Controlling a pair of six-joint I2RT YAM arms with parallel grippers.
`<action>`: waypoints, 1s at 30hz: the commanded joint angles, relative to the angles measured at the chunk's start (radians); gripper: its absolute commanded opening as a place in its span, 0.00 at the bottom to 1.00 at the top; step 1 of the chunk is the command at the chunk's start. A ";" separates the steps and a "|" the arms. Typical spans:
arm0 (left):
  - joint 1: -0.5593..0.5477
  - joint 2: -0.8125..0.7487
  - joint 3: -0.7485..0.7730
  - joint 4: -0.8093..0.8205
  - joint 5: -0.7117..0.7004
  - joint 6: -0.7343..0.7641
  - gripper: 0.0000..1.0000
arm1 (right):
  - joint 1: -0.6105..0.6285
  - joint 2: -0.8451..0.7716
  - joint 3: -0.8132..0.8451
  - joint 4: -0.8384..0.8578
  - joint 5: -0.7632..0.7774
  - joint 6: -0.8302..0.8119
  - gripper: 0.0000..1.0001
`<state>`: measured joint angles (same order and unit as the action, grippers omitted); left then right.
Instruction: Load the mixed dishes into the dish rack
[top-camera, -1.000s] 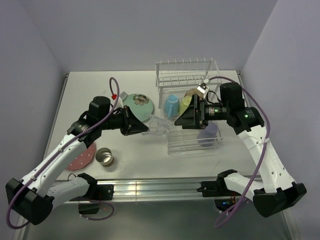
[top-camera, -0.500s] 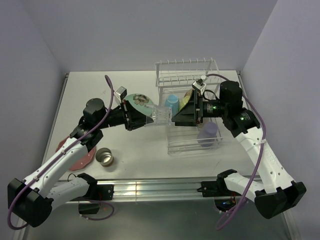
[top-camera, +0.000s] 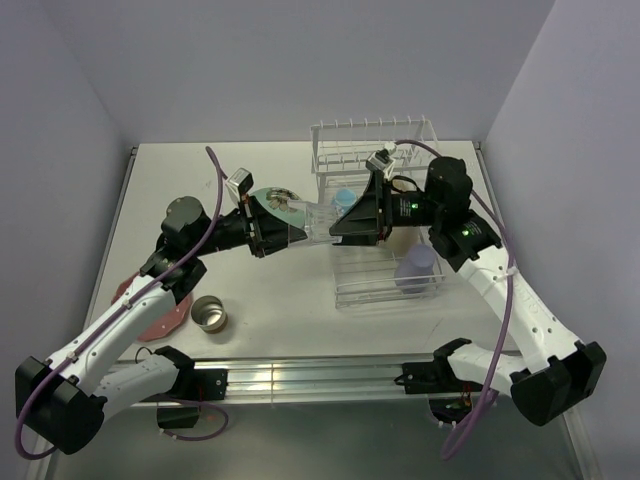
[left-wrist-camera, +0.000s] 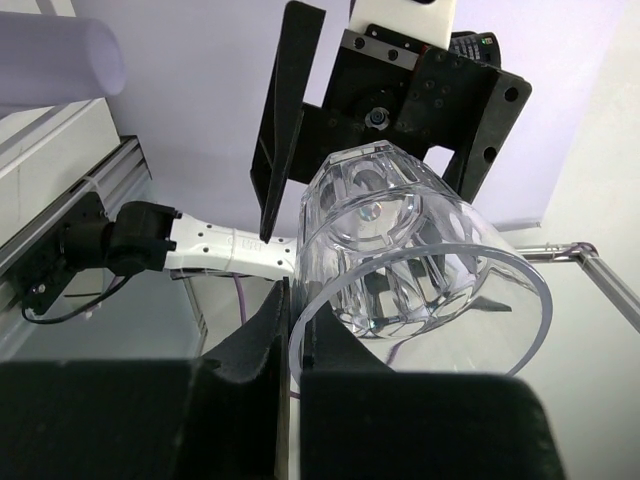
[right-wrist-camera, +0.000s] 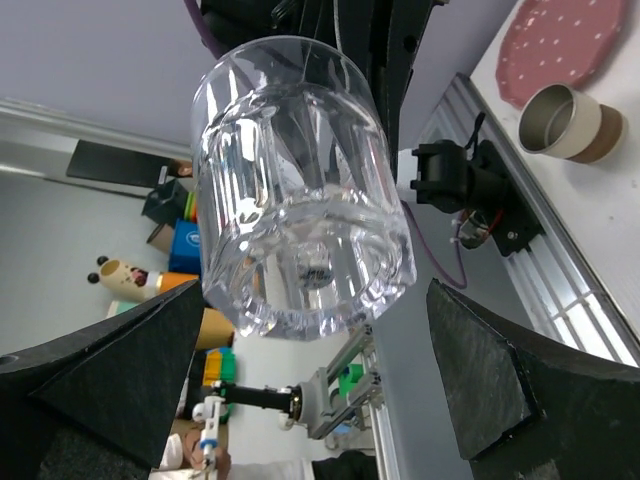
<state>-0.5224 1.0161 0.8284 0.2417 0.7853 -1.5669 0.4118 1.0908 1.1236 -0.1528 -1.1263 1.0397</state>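
One clear glass, faceted sides, thick base. It is held off the table on its side, over the middle, just left of the dish rack. Left pincer clamped on the rim, one finger inside the mouth, one outside. Base points at the right pincer, whose fingers stand wide apart on either side of the base; cannot tell if they touch it.

Rack sits toward the far right corner. Blue cup and lavender cup in its lower basket; back of the basket partly hidden behind the right arm. Mint-green plate mostly covered by the left pincer. Pink dotted plate near the left edge, partly under the left arm; steel cup just beside it.

Table white, matte. Walls pale lavender.
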 joint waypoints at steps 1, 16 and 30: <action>-0.004 -0.022 0.008 0.094 0.017 -0.024 0.00 | 0.028 0.023 0.001 0.185 -0.024 0.097 1.00; -0.008 -0.063 -0.067 0.093 0.011 -0.067 0.44 | 0.062 0.064 -0.012 0.380 -0.007 0.223 0.00; 0.134 -0.070 0.352 -1.218 -0.686 0.504 0.99 | 0.025 0.072 0.232 -0.749 0.663 -0.532 0.00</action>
<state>-0.4011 0.9401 1.0065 -0.5682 0.4381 -1.2549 0.4427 1.1698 1.2884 -0.6537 -0.7097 0.6991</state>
